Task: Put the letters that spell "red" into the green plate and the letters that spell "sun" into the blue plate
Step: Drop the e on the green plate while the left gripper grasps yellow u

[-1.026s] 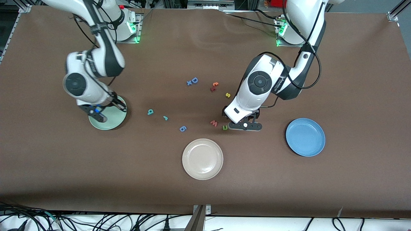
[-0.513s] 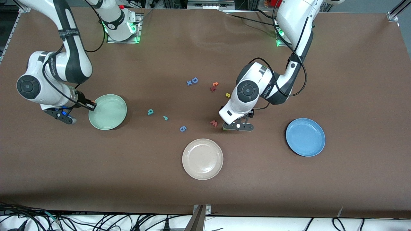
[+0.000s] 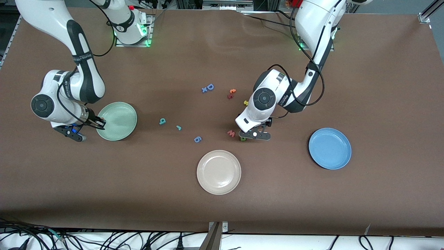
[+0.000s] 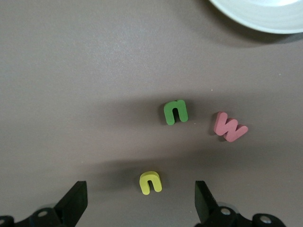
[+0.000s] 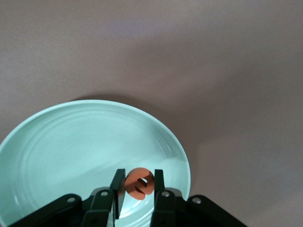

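1. In the front view the left claw (image 3: 252, 136) leaves the yellow arch (image 4: 150, 182) in view, but the dark green arch (image 3: 243, 139) only peeks out beside it.
2. The left wrist view cuts the beige-white plate (image 4: 265, 16) to a sliver of rim.
3. The right claw (image 5: 137, 183) hides part of the orange "e" (image 5: 140, 180).
4. The right wrist view crops the green plate (image 5: 57, 142) at its edge.

Brown table (image 3: 381, 86). Mint-green plate (image 3: 121, 125), sky-blue plate (image 3: 330, 148), beige-white plate (image 3: 219, 172). Orange "e" (image 5: 138, 182), dark green arch (image 4: 175, 112), yellow arch (image 4: 150, 182), pink "w" (image 4: 229, 126).
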